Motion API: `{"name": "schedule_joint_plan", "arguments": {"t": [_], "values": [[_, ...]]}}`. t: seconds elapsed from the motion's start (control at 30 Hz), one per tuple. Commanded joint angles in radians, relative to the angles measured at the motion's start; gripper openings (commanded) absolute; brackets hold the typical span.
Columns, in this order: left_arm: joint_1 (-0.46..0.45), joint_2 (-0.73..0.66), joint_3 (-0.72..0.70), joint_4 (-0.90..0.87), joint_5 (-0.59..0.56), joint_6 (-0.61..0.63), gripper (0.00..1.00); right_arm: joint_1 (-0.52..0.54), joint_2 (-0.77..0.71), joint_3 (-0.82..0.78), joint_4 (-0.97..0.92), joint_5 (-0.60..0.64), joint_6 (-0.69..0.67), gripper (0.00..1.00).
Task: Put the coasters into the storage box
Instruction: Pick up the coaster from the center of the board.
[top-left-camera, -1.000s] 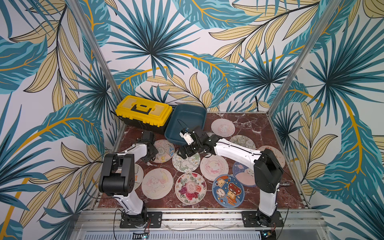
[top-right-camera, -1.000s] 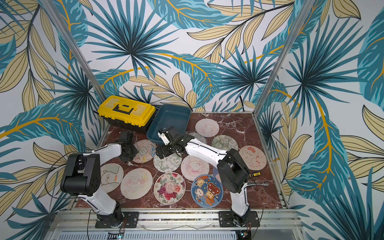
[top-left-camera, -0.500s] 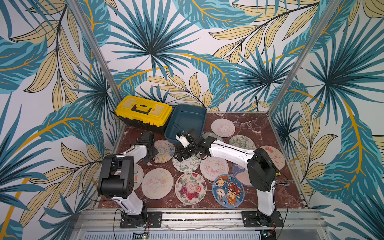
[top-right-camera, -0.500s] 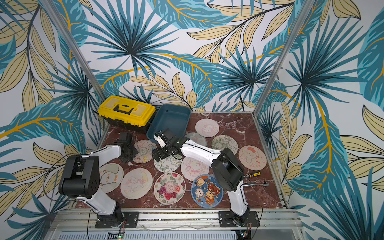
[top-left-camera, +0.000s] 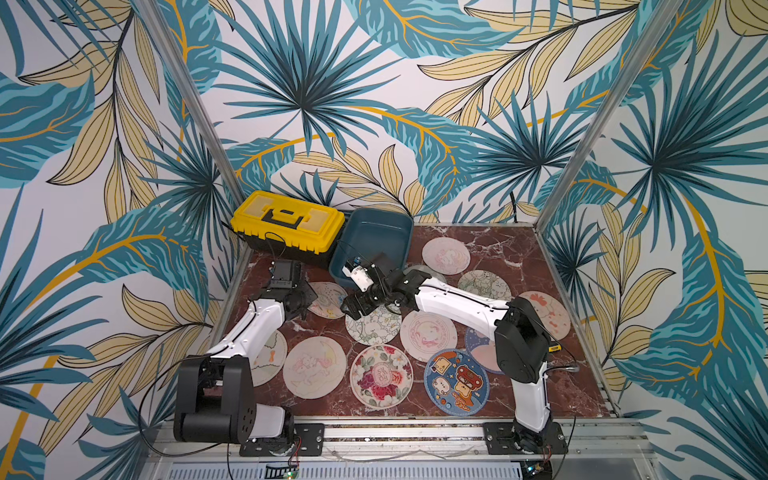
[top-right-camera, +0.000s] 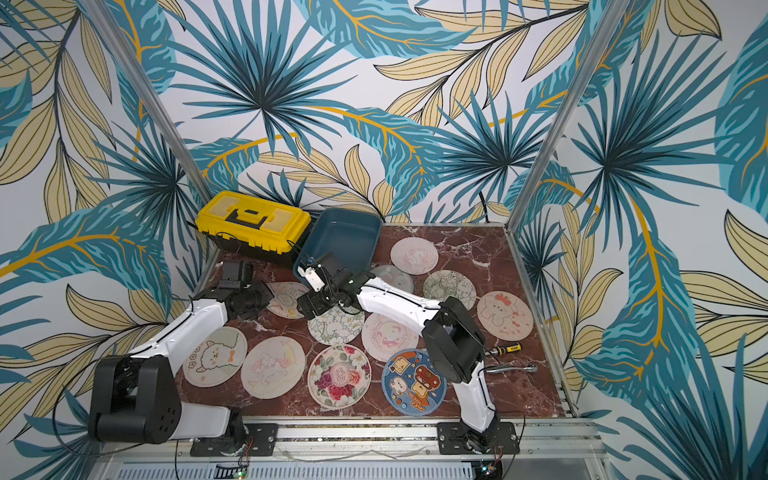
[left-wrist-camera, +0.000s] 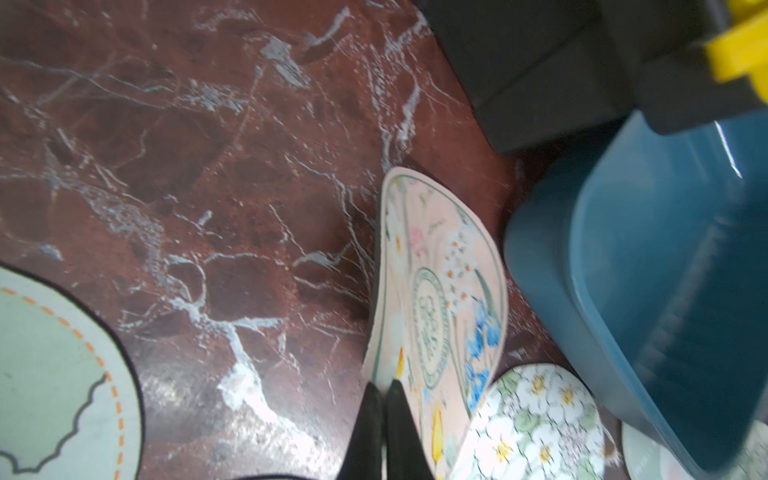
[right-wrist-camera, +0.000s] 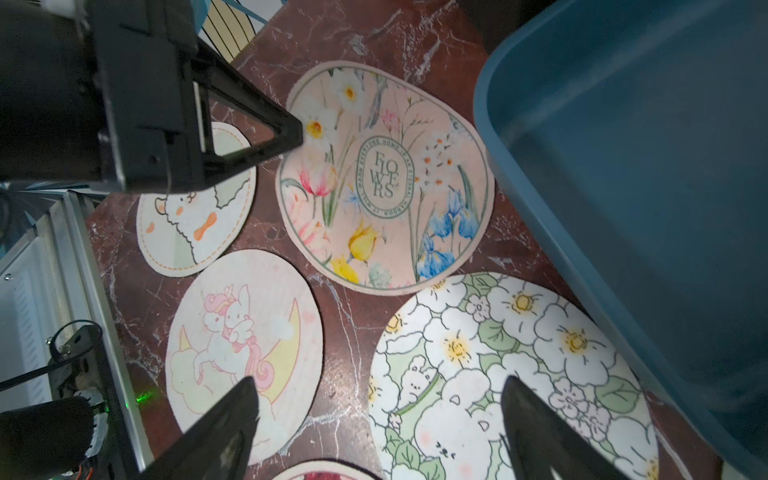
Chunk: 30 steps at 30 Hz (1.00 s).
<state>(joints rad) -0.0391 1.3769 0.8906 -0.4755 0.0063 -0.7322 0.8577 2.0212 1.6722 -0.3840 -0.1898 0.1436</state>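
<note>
Both arms look like one build. The left arm (top-left-camera: 253, 328) and right arm (top-left-camera: 457, 303) wear glossy white shells on the long links, with chunky, round-edged black housings at the joints. Each stands on a black plate (top-left-camera: 307, 436) dotted with screws. Thin black cables (top-left-camera: 140, 405) loop out near the left base. A small white block (top-left-camera: 358, 279) rides on the right wrist. The right gripper (right-wrist-camera: 379, 381) has matte black tapered fingers (right-wrist-camera: 232, 415). Those on the left gripper (right-wrist-camera: 299, 135) are open triangular frames.
</note>
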Motion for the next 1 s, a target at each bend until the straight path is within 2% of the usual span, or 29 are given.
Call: {"name": "schedule_joint_plan", "arguments": {"t": [0.0,0.33,0.87,0.97], "values": [[-0.019,-0.040,0.017,-0.052,0.043,0.027,0.00,0.011,0.036,0.021,0.036,-0.036,-0.029,0.90],[-0.041,-0.103,0.030,-0.055,0.099,0.022,0.00,0.023,0.113,0.065,0.139,-0.141,0.009,0.86],[-0.041,-0.128,0.050,-0.054,0.110,0.026,0.00,0.031,0.231,0.120,0.292,-0.208,0.089,0.73],[-0.041,-0.134,0.053,-0.054,0.116,0.023,0.00,0.033,0.245,0.130,0.310,-0.206,0.100,0.68]]}}
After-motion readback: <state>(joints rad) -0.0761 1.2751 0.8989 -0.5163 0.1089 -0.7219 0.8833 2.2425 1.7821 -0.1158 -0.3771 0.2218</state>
